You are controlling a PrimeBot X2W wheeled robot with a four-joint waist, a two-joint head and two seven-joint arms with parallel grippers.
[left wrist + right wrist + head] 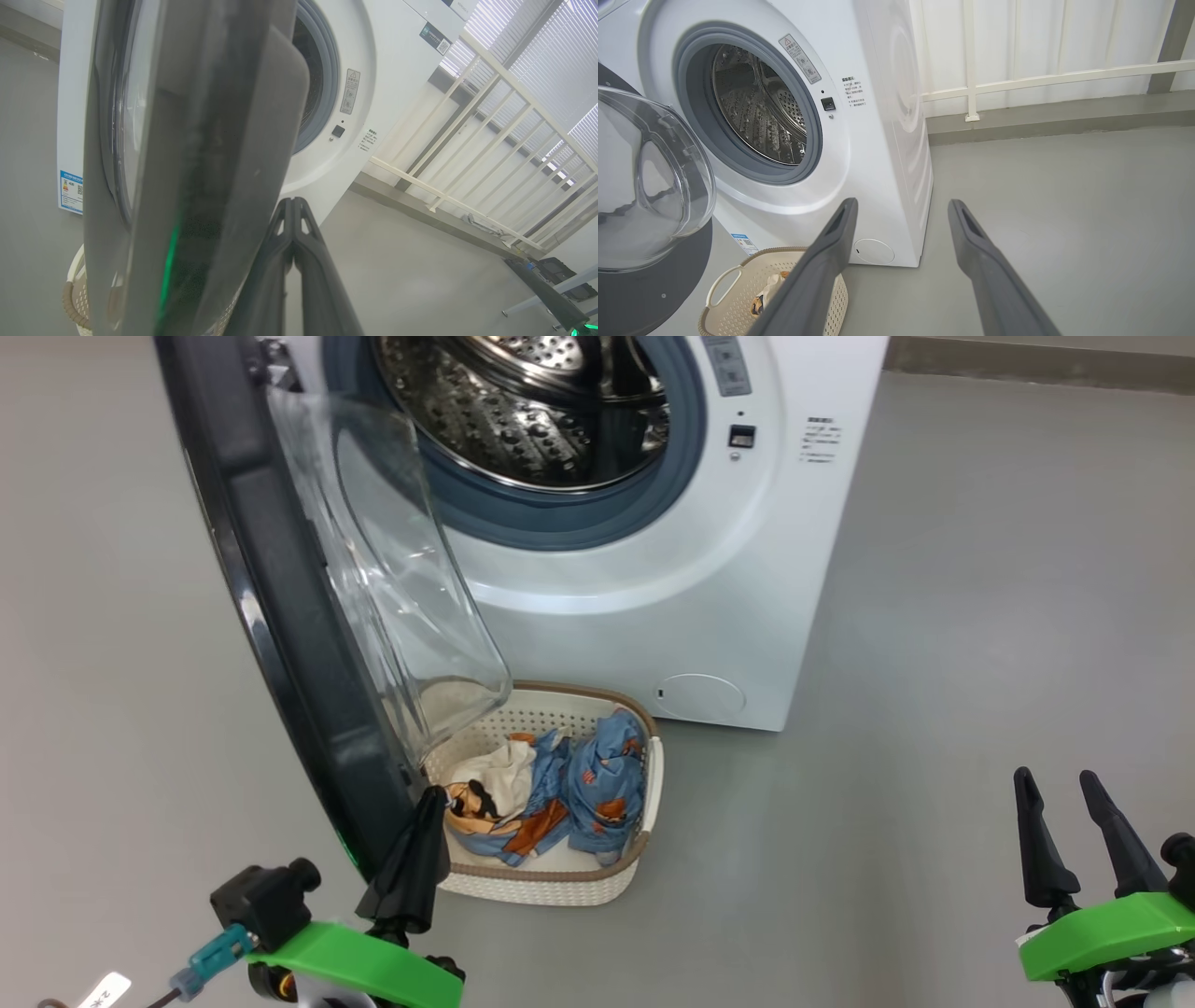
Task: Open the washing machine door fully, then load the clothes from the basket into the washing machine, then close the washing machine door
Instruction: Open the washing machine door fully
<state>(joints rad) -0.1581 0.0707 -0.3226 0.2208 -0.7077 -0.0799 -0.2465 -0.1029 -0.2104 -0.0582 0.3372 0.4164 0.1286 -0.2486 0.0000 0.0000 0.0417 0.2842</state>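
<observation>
At left the washing machine door [280, 616] was seen approx. edge-on, glass bowl hung over the basket [560, 875], w/ the left gripper [431, 795] pressed together just beside the door's lower inner edge; contact couldn't be told. The clothes [579, 784] were found in the basket, in front of the washing machine [653, 569]; far right, the right gripper [1057, 779] was held spread, nothing in it. Risk judged: narrow fingers could be slid off the glossy rim if pushed aslant, & the door could be swung back over the basket.

The clothes [569, 784] lie in the basket [551, 889], before the washing machine [653, 616], right of its door [280, 616].
</observation>
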